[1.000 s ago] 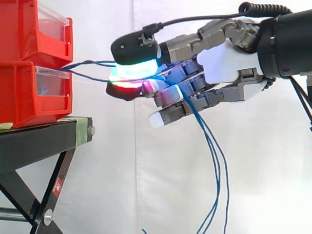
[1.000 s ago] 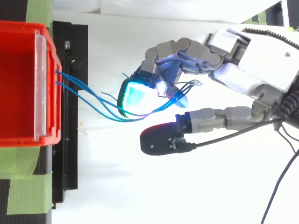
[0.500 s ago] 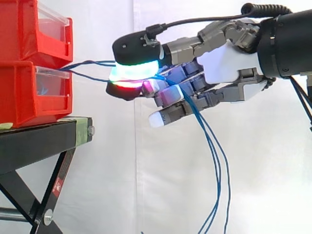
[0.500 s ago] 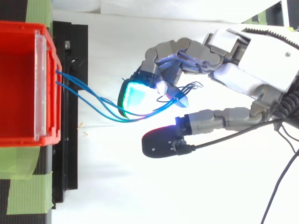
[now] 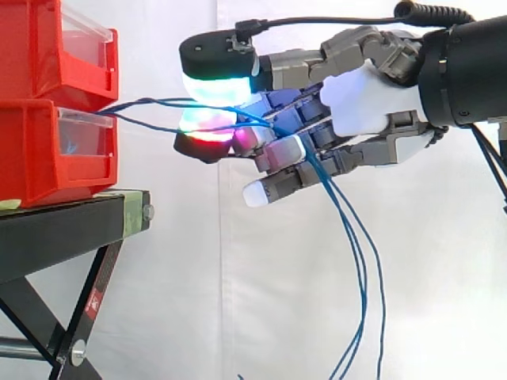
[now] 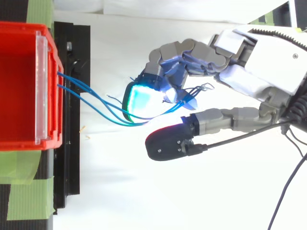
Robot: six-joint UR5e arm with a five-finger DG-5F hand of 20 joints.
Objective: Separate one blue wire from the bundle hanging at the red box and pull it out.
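Where they leave the front of the lower bin, the blue wires run right, nearly level, through open air to the robot hand. It reaches in from the right, well apart from the bins. Its fingers are curled round the wires: the strands thread between them, bend over the lower ones and hang loose below the hand to the bottom edge. The thumb pad, glowing cyan-white, stands above a red-glowing finger pad, and the wires pass through the gap between the two. Seen from above, the wires fan out from the bin's clear front lip and gather over a green-glowing pad. An upper bin sits stacked on the lower one. Both rest on a black stand with green tape, before a white curtain.
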